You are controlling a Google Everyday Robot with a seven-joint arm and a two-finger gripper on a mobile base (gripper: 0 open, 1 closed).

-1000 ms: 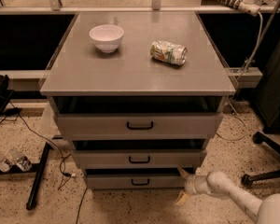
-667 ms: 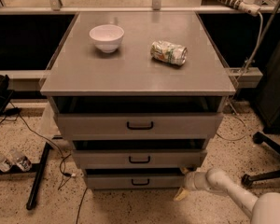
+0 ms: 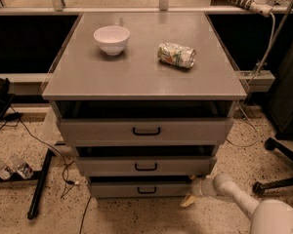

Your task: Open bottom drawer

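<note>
The bottom drawer (image 3: 136,189) is the lowest and narrowest grey front of the cabinet, with a small black bracket handle (image 3: 147,190) and a dark gap above it. My gripper (image 3: 191,195) sits low at the drawer's right end, near the cabinet's bottom right corner. My white arm (image 3: 239,201) runs from it to the lower right corner of the view. The gripper is well to the right of the handle.
The middle drawer (image 3: 145,165) and the top drawer (image 3: 145,129) stand slightly out above. A white bowl (image 3: 111,39) and a crushed can (image 3: 176,54) lie on the cabinet top. A black pole (image 3: 40,184), cables and bottles (image 3: 10,167) lie at left; a chair base (image 3: 278,165) at right.
My gripper and arm have shifted slightly down and left, closer to the bottom drawer's right end. The drawers look the same.
</note>
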